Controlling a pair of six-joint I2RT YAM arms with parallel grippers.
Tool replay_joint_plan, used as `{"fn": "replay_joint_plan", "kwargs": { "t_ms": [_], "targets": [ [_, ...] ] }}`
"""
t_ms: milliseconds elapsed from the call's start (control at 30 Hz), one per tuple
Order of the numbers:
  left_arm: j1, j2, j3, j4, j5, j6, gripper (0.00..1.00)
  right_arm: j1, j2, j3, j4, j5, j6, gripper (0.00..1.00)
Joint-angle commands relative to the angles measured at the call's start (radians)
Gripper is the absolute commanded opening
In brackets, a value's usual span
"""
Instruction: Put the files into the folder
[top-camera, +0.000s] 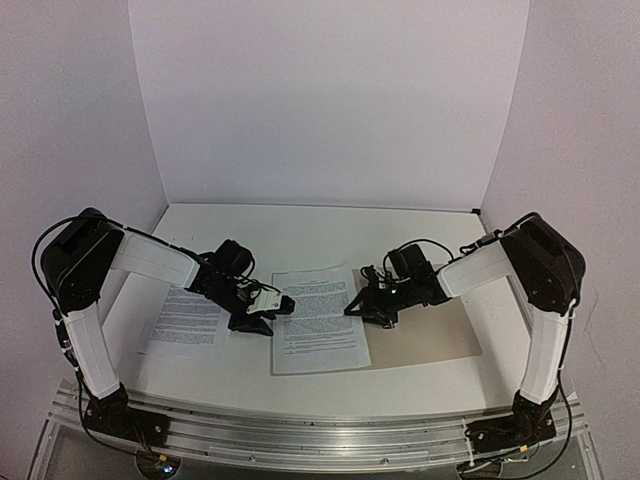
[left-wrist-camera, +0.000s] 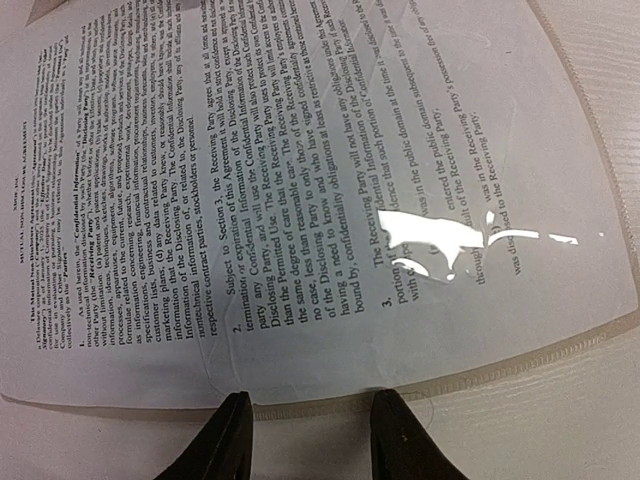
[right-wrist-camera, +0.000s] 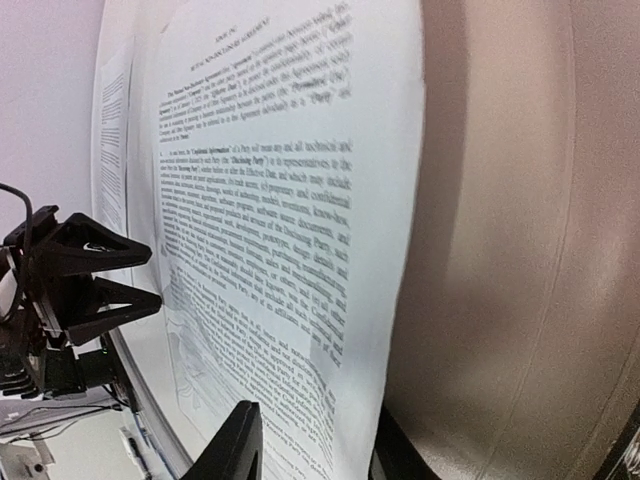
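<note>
Flanking one file (top-camera: 320, 325) mid-frame, left tool (top-camera: 272, 312) and right tool (top-camera: 353, 308) are down at the table, partly open.
It is overlapping the folder (top-camera: 430, 335).

The printed sheet (left-wrist-camera: 250, 200) reads "Confidential Information", "Receiving Party", "Disclosing Party" and "Section 3", in paragraphs numbered 1, 2 and 3. Print on the other sheet (top-camera: 188, 322) is too small to read.

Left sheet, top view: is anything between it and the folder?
Yes. The left gripper sits just right of the left sheet, on the line towards the folder. Beyond it, the other sheet lies partly over the folder's left edge. Nothing else shows between them.
</note>
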Motion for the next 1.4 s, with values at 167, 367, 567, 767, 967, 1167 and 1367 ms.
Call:
{"fn": "replay_joint_plan", "kwargs": {
  "t_ms": [167,367,567,767,967,1167,1367],
  "targets": [
    [0.004,0.011,0.002,-0.064,-0.074,0.028,0.41,0.026,-0.086,0.159,-0.341,0.227,-0.070,0.51],
    [0.010,-0.003,0.034,-0.103,-0.067,0.020,0.42,0.032,-0.091,0.220,-0.412,0.275,-0.090,0.52],
    [0.052,-0.022,0.119,-0.180,-0.021,-0.037,0.42,0.027,-0.024,0.358,-0.463,0.358,-0.146,0.51],
    [0.097,0.061,0.284,-0.249,-0.011,-0.307,0.42,0.026,0.061,0.478,-0.592,0.571,-0.123,0.36],
    [0.116,0.135,0.407,-0.392,0.044,-0.625,0.44,0.025,0.000,0.437,-0.706,0.716,-0.092,0.48],
    [0.116,0.132,0.413,-0.405,0.049,-0.657,0.47,0.021,-0.057,0.284,-0.718,0.623,-0.012,0.51],
    [0.115,0.129,0.421,-0.396,0.032,-0.623,0.48,0.021,-0.097,0.162,-0.593,0.464,0.082,0.43]
  ]
}}
